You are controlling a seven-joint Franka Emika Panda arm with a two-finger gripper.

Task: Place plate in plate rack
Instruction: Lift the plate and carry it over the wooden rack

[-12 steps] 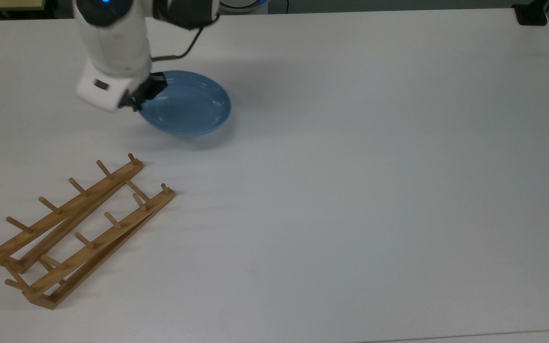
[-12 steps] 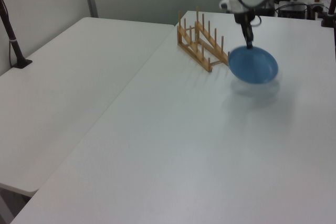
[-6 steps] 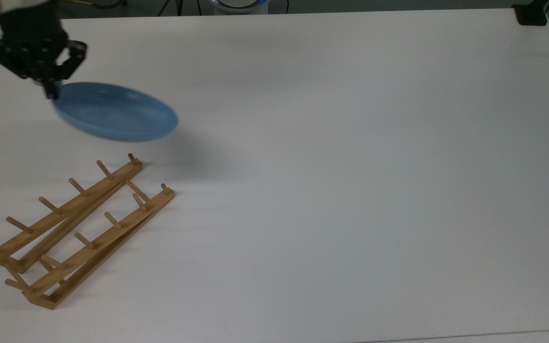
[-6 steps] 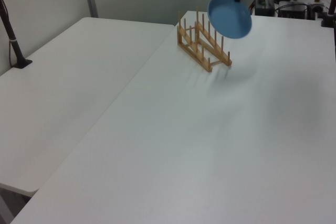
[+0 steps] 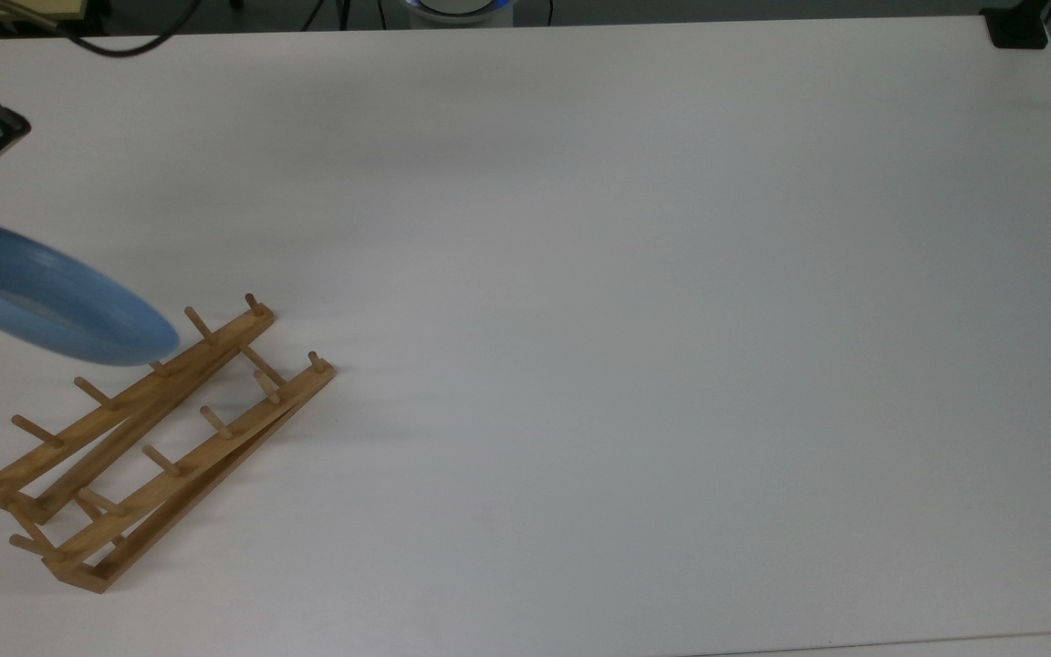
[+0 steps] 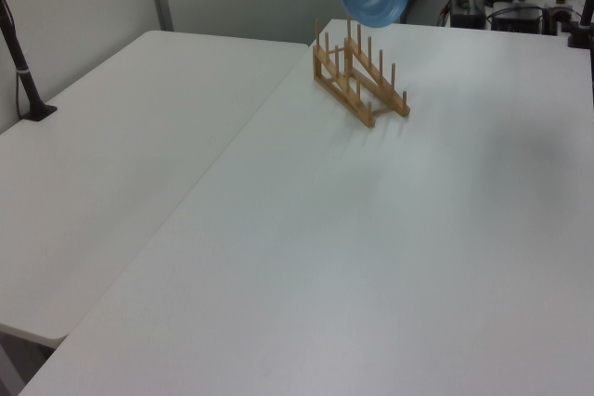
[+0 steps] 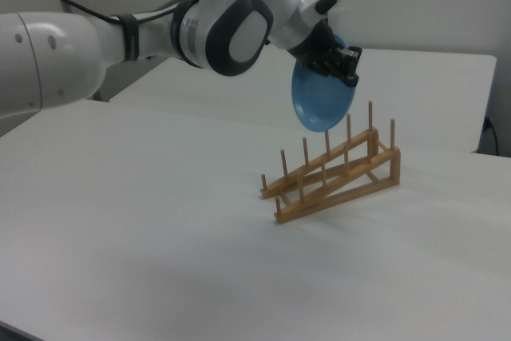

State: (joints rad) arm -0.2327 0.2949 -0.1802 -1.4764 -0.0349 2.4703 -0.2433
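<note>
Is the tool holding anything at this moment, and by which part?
Yes. The tool holds the blue plate by its upper rim, and the plate hangs tilted in the air above the wooden rack.

plate: lifted off table, tilted steeply | gripper: carried it over plate rack

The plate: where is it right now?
The plate hangs in the air, tilted on edge, held by the gripper just above the middle of the plate rack in the right view, not yet between the pegs.

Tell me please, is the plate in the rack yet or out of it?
Out: the plate hangs tilted in the pincer, above the rack.
</note>
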